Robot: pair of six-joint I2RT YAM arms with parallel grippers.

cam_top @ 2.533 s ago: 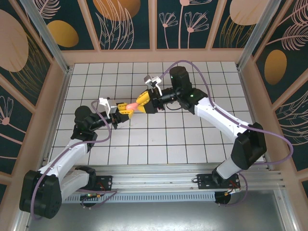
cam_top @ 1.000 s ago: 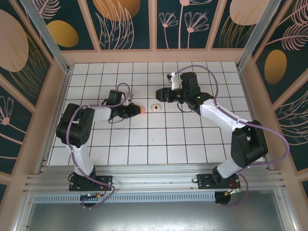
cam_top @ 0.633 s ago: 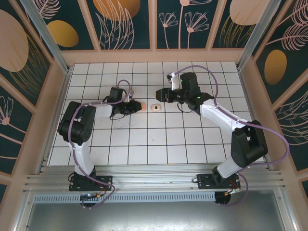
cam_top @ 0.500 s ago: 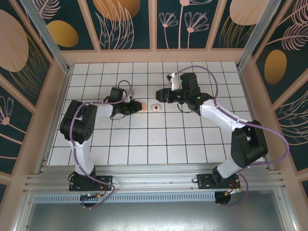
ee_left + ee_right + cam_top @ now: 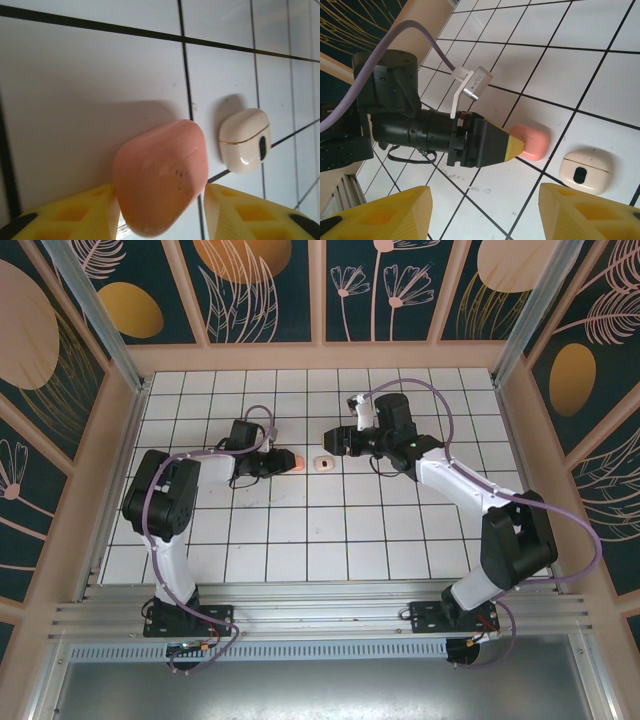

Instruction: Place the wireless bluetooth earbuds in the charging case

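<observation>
salmon-pink rounded piece [image 5: 160,175] sits between the left gripper's [image 5: 160,194] half-parted jaws, with a sliver of gap on one side. the cream charging case [image 5: 245,141] lies closed just past that gripper's tips and ahead of the right gripper [image 5: 485,192], whose jaws stand wide, holding nothing.

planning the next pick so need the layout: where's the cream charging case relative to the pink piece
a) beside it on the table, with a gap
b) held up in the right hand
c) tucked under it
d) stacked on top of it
a: the charging case lies flat on the table beside the pink piece, with white tile showing between them.
</observation>
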